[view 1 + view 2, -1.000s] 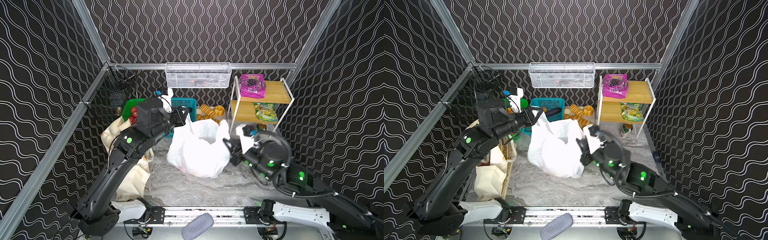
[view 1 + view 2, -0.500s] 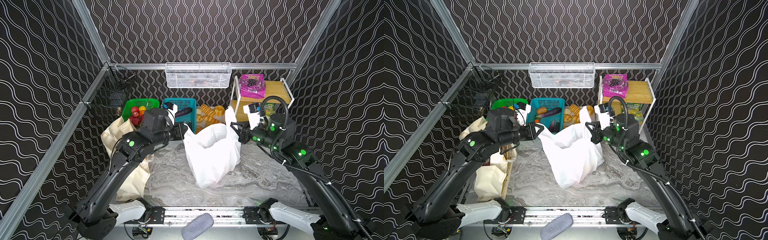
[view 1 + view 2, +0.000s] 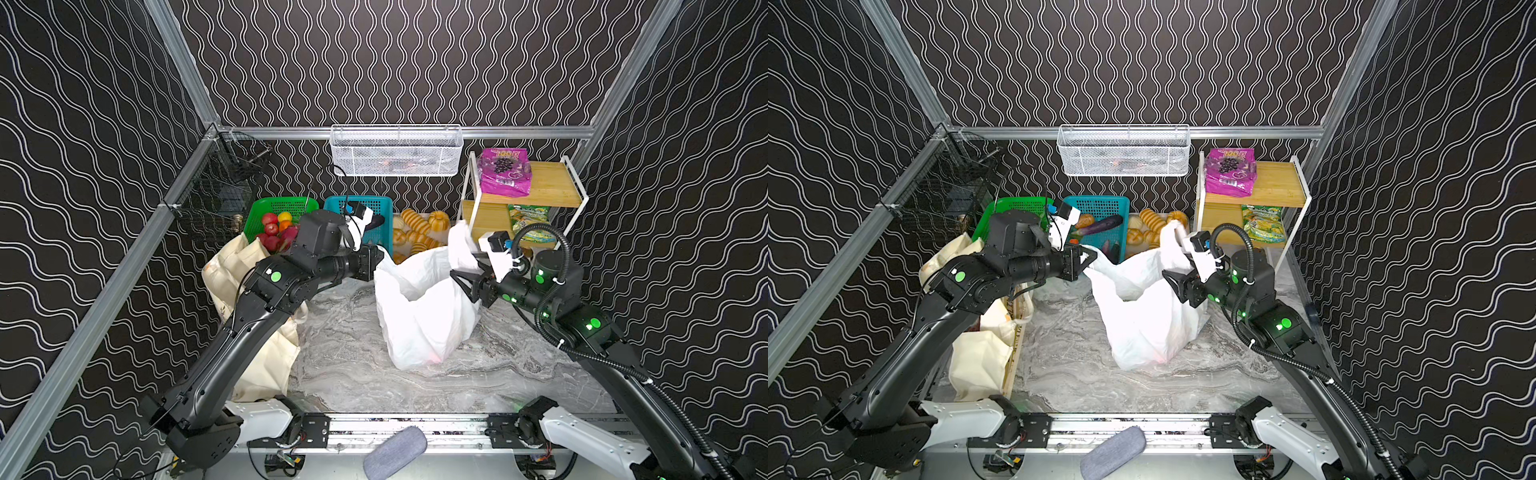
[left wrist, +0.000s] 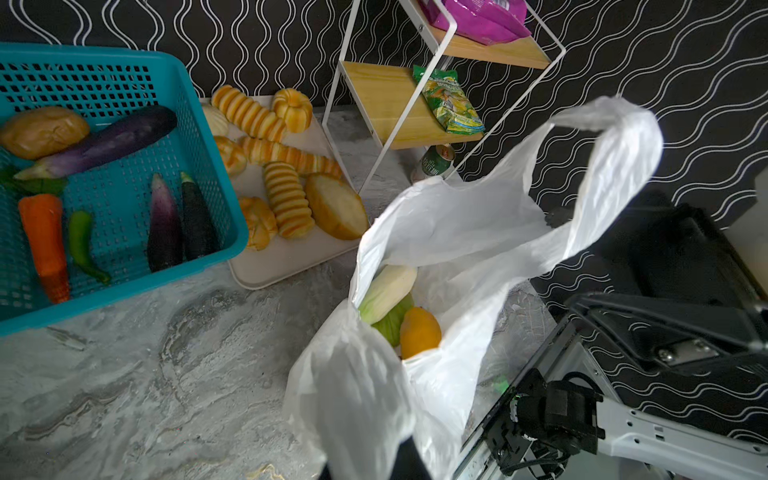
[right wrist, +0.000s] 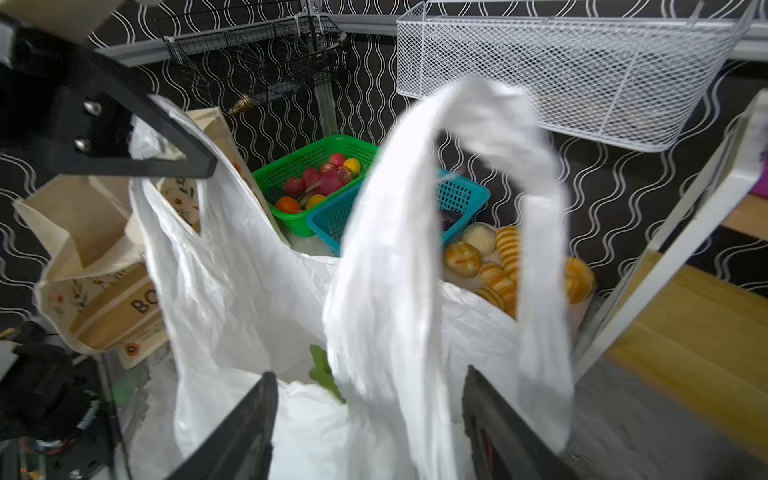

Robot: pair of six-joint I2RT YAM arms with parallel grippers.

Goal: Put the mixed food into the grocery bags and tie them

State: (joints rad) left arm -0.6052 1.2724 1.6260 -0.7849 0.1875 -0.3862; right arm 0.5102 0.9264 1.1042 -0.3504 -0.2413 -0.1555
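With only the left end effector (image 3: 375,266) pinching one handle at 10 o'clock of the white plastic bag (image 3: 419,328) standing mid-bench (image 3: 345,357), and the right end effector (image 3: 464,283) spread at 3 o'clock about the unheld other handle (image 5: 478,120), the bag may slump and spill its vegetables (image 4: 390,299).

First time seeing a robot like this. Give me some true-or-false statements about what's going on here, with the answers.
1. The white bag has vegetables inside. True.
2. The purple packet is in the bag. False: it lies on the rack's top shelf.
3. The left gripper grips the bag. True.
4. The right gripper is clamped on the bag's loop handle. False: its jaws stand wide open.
5. The teal basket is empty. False: it holds eggplants and a carrot.
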